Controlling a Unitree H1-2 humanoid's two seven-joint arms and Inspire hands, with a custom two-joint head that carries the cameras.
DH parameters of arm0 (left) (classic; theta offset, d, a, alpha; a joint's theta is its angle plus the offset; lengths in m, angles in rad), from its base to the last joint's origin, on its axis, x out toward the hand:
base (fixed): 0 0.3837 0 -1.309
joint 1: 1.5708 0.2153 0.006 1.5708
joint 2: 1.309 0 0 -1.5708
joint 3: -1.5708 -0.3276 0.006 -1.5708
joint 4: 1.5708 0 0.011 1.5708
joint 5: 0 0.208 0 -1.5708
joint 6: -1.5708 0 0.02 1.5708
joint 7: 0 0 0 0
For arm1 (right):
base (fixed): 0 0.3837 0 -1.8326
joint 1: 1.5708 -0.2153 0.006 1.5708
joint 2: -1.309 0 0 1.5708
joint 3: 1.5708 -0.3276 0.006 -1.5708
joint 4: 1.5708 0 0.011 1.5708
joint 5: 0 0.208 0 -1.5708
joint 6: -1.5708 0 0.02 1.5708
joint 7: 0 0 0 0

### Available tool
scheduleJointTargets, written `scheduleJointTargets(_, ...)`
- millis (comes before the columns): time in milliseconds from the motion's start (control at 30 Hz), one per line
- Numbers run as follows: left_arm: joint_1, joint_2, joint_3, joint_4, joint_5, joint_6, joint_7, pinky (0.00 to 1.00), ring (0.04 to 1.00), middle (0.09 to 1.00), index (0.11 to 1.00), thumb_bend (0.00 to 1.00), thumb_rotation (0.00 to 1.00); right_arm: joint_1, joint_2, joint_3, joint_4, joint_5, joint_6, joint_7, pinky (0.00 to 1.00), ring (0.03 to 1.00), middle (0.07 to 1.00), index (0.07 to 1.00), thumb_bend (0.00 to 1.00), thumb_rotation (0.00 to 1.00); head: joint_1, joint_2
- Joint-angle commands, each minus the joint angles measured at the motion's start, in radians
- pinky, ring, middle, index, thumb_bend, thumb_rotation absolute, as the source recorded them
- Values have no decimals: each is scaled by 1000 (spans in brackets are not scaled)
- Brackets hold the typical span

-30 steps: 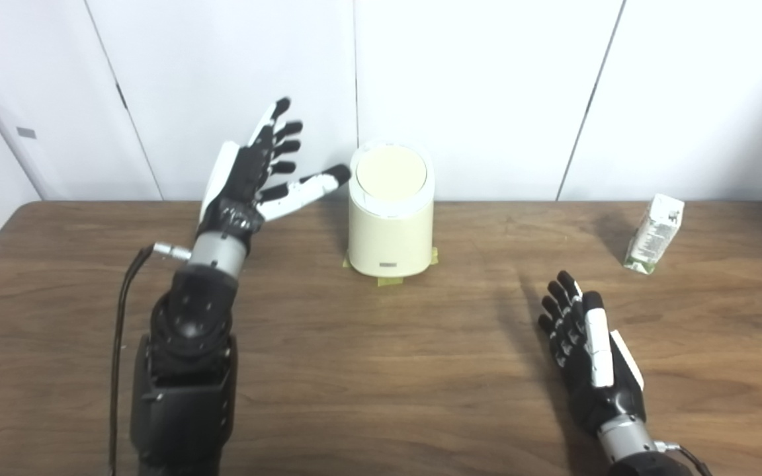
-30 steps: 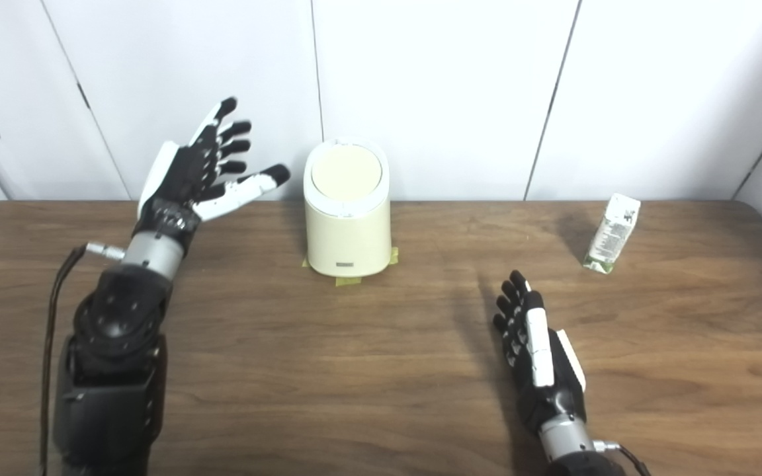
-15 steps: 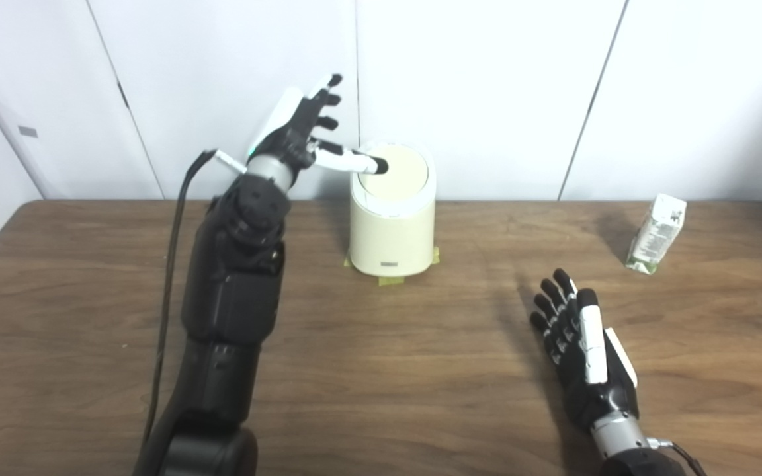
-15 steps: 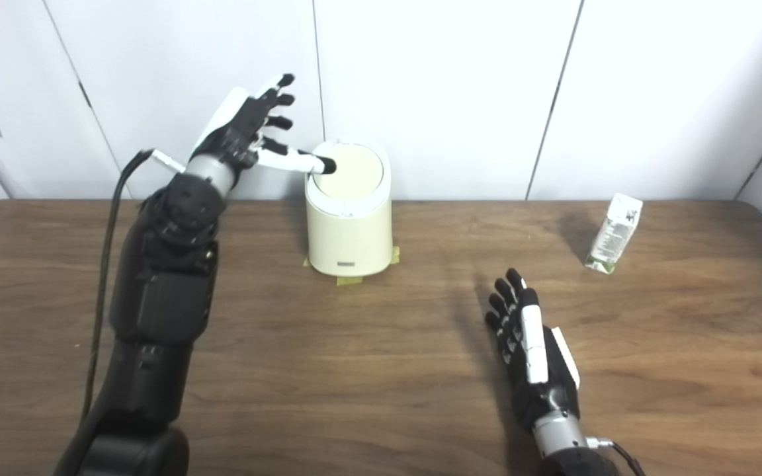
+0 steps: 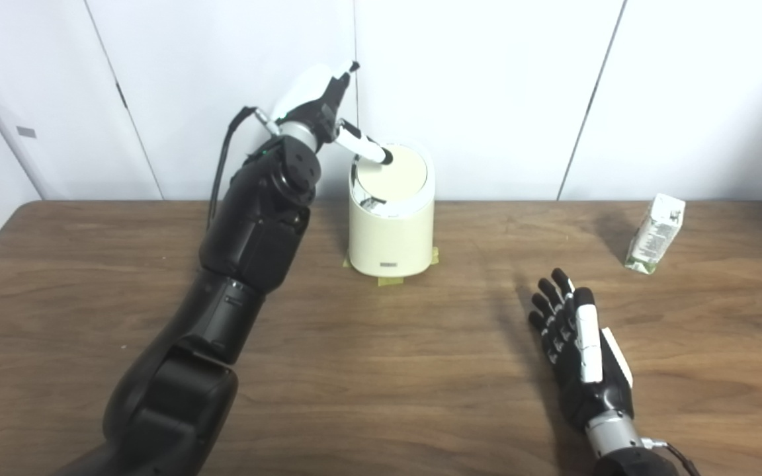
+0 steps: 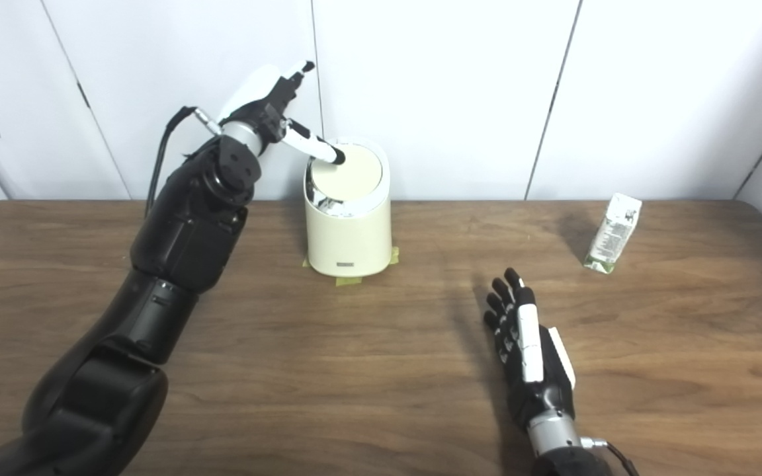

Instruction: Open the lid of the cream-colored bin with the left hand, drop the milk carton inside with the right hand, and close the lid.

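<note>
The cream-colored bin (image 5: pixel 391 231) stands at the back middle of the table on strips of tape. Its round lid (image 5: pixel 394 175) is closed, the shiny rim around it showing dark reflections at the near left. My left hand (image 5: pixel 328 116) reaches over the bin's left rim, fingers spread, with its thumb tip pressing on the lid's back-left part. The milk carton (image 5: pixel 655 233), white with green print, stands at the far right of the table. My right hand (image 5: pixel 579 347) is held upright and open above the table, well short of the carton.
The wooden table (image 5: pixel 381 370) spreads wide in front of the bin. White wall panels (image 5: pixel 487 92) rise directly behind the bin and the table's back edge. A black cable (image 5: pixel 222 158) hangs from my left wrist.
My left arm has stretched forward to the bin and its thumb has pressed the lid, which is still closed. The right hand has drifted slightly left.
</note>
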Motion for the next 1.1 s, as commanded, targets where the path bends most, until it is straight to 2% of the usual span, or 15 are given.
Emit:
scheduleJointTargets(0, -79, 17, -17, -9, 4, -40, 41, 703, 907, 996, 998, 952, 92, -29, 9, 4, -33, -2, -26, -3, 964, 967, 969, 995, 576, 977, 0, 4)
scheduleJointTargets(233, -95, 49, -104, 16, 35, -78, 84, 725, 892, 965, 965, 965, 81, -29, 19, 12, -45, -8, -23, -13, 953, 963, 966, 992, 577, 969, 0, 7)
scheduleJointTargets(500, -112, 61, -161, 12, 51, -85, 71, 742, 893, 950, 962, 978, 103, -30, 17, 14, -51, -11, -18, -14, 965, 965, 967, 991, 580, 971, 0, 12)
scheduleJointTargets(833, -125, 64, -187, 21, 55, -94, 77, 712, 856, 914, 947, 1000, 82, -31, 18, 9, -75, -7, 8, -20, 973, 970, 967, 993, 577, 978, -7, 27)
scheduleJointTargets(1067, -115, 68, -203, 6, 48, -99, 53, 770, 906, 960, 966, 1000, 112, -29, 20, 9, -89, -1, 28, -20, 961, 967, 968, 1000, 576, 979, -10, 35)
